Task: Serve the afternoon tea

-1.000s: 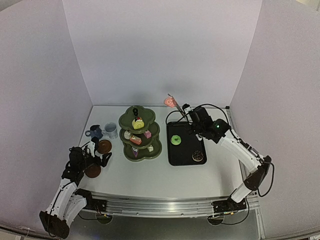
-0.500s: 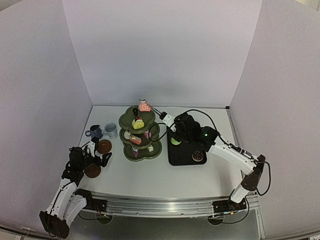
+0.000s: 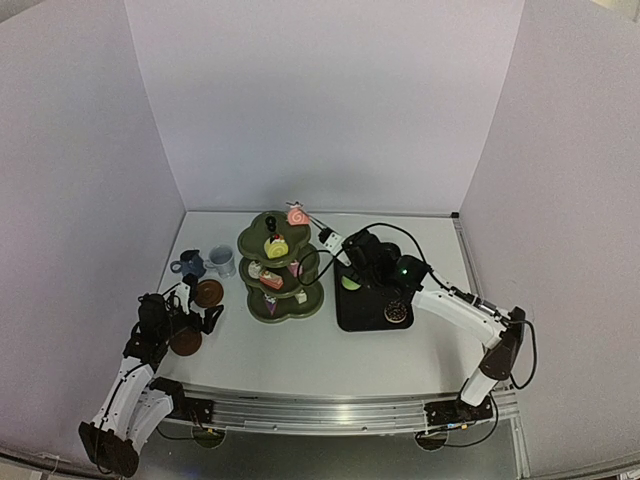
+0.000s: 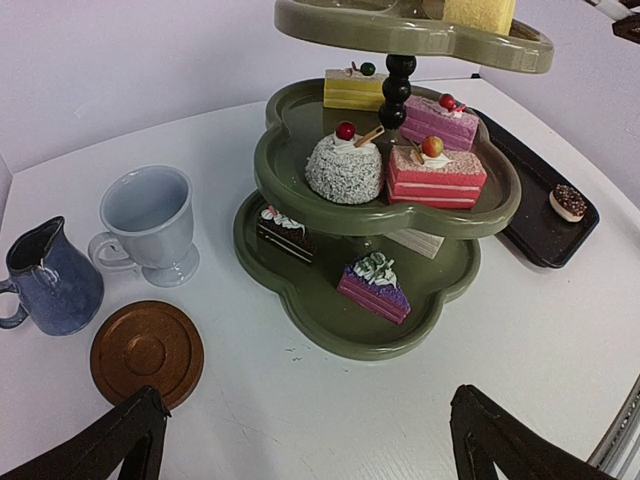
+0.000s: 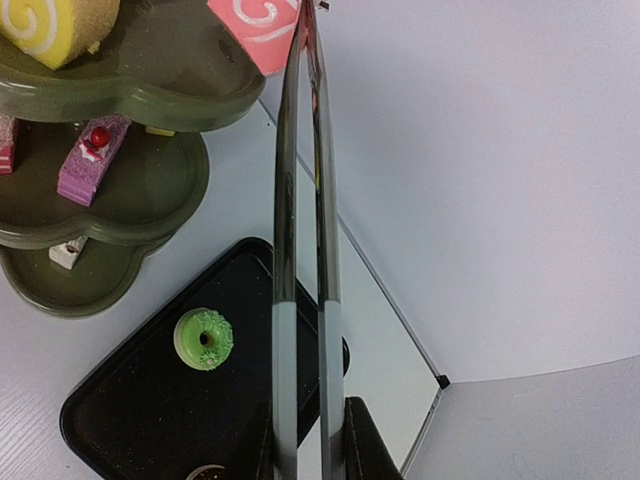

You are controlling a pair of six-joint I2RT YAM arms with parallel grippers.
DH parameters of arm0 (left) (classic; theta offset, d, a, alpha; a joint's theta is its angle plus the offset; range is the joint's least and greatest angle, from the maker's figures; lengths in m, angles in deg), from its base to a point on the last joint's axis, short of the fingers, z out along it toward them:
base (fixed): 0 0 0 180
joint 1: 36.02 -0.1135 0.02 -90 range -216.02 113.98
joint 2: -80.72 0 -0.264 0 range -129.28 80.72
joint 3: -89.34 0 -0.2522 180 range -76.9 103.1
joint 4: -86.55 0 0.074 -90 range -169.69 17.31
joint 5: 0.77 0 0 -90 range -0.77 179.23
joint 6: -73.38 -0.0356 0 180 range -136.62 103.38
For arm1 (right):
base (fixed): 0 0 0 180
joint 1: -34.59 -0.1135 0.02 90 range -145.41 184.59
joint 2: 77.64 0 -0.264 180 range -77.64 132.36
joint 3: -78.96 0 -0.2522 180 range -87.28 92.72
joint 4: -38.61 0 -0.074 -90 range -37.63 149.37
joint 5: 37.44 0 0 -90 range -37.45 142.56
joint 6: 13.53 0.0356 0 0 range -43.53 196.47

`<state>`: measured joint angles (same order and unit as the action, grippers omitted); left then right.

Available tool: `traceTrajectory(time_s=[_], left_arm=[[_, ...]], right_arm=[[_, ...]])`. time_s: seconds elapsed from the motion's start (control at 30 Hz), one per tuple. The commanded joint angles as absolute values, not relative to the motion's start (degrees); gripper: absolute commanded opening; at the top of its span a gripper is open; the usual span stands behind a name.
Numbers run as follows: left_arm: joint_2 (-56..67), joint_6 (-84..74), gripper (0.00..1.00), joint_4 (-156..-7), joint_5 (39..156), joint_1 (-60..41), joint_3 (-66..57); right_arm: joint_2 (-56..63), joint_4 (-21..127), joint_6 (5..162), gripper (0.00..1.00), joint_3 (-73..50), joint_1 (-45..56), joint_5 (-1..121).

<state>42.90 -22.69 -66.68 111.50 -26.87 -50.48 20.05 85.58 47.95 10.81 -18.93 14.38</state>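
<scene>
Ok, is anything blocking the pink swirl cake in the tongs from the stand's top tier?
Nothing visible. The pink swirl cake hangs at the rim of the top tier; the yellow roll sits further in, apart.

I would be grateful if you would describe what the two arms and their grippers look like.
Both arms, left arm and right arm, have white link shells with black joints and bases. Loose black cables run along them; a green light glows on the right one. The left gripper has dark tapered fingers.

Pink swirl cake (image 5: 258, 24) (spiral showing) over top rim of olive stand (image 4: 335, 322).
</scene>
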Motion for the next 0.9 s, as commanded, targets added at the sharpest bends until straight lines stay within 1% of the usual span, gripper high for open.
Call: traceTrajectory(time_s=[0.0, 0.87], left_arm=[[43.22, -23.51, 0.99, -67.58, 111.12, -27.2, -50.76], [43.33, -23.74, 0.99, -67.8, 110.87, -27.22, -50.88]], right_arm=[[20.45, 80.43, 47.19, 0.0, 11.33, -19.11, 12.89], [17.31, 79.88, 48.03, 0.0, 6.27, -22.3, 12.92]])
